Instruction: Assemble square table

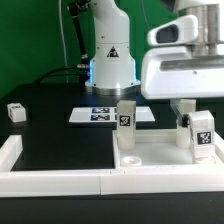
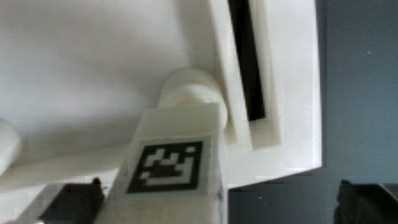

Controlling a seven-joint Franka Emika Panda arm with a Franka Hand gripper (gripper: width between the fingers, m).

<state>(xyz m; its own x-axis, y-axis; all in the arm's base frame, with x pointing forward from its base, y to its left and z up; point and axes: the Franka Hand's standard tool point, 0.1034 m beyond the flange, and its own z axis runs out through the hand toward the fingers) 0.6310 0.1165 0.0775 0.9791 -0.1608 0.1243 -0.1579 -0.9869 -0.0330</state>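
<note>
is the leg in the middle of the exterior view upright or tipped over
Upright. The leg stands vertical on the table top, with its tag facing the camera. Whether it is fully screwed in, cannot tell.

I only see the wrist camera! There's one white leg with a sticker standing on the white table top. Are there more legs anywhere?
Observer: Yes, a second leg stands upright at another corner of the table top, toward the exterior view's left of your leg.
Operator: Any lying loose?
Observer: One small tagged piece, probably a leg, sits alone on the black table, far on the exterior view's left.
Operator: What's behind everything?
Observer: The marker board lies flat in front of the robot base.
</note>
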